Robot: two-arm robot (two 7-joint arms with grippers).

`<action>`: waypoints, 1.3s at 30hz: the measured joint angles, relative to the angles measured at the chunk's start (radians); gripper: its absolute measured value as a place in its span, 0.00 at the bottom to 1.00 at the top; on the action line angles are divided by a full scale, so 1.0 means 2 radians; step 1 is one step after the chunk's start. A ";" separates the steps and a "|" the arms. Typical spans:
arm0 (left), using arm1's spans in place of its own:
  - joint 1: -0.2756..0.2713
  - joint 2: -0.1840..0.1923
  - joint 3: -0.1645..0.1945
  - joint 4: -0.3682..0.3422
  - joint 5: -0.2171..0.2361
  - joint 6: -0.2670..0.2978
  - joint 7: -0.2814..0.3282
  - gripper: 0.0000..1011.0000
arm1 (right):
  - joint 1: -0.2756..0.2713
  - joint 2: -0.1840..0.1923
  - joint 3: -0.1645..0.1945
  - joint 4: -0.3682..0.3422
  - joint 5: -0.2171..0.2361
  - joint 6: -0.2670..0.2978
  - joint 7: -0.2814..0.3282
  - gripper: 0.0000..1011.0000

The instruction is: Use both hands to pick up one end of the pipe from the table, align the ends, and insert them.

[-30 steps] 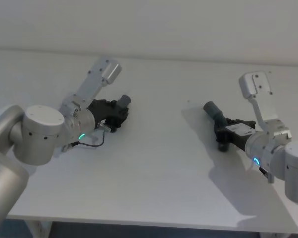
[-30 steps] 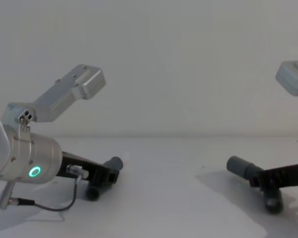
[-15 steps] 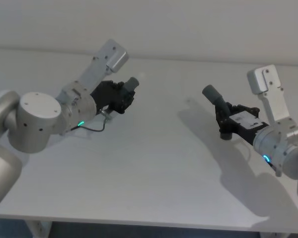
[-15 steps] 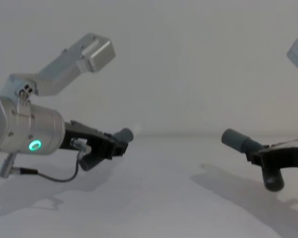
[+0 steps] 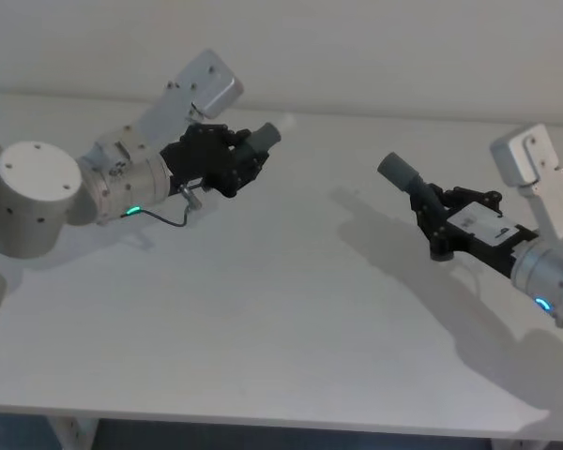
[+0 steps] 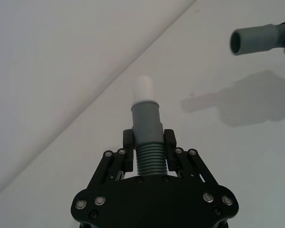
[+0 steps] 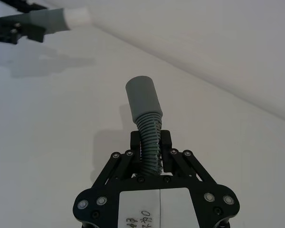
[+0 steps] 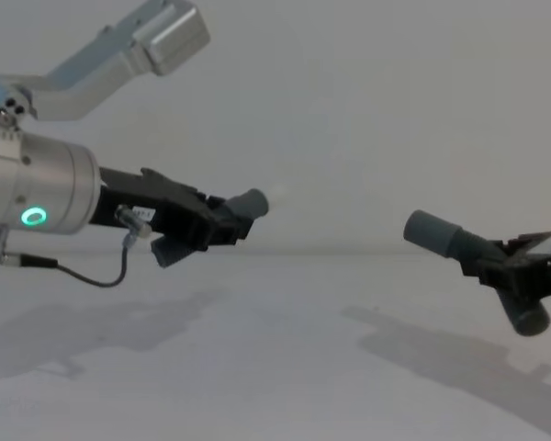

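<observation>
My left gripper [image 5: 233, 161] is shut on the ribbed part of the straight pipe piece [image 6: 146, 124], held above the white table [image 5: 263, 319]. Its pale narrow end [image 6: 144, 88] points toward the right arm. My right gripper [image 5: 439, 223] is shut on the ribbed neck of the bent pipe piece [image 7: 147, 124], also in the air. Its wide grey socket end [image 5: 395, 170] faces up and left, toward the other piece. In the chest view the straight piece [image 8: 250, 205] and the socket [image 8: 432, 232] are level and well apart. The bent piece's lower leg [image 8: 523, 315] hangs below the right gripper [image 8: 507, 273].
The table's front edge [image 5: 291, 420] runs along the bottom of the head view, and a white wall [image 5: 357, 47] stands behind the table. Shadows of both arms lie on the bare surface between them.
Both grippers have lifted their pipe pieces off the table. The left arm rose and swung its piece toward the middle; the right gripper rose nearly straight up.
</observation>
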 joint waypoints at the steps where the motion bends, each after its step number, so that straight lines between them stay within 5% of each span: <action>1: -0.002 0.002 0.000 0.000 -0.001 -0.004 -0.007 0.37 | 0.000 0.009 0.000 0.000 0.002 -0.011 0.014 0.23; 20: -0.055 0.051 0.029 0.010 -0.027 -0.053 -0.152 0.37 | 0.007 0.090 -0.003 0.006 0.026 -0.118 0.130 0.23; 29: -0.076 0.062 0.045 0.017 -0.036 -0.067 -0.203 0.37 | 0.007 0.105 -0.006 -0.004 0.030 -0.131 0.142 0.23; 39: -0.087 0.064 0.057 0.017 -0.041 -0.072 -0.226 0.37 | 0.006 0.112 -0.011 -0.014 0.032 -0.133 0.143 0.23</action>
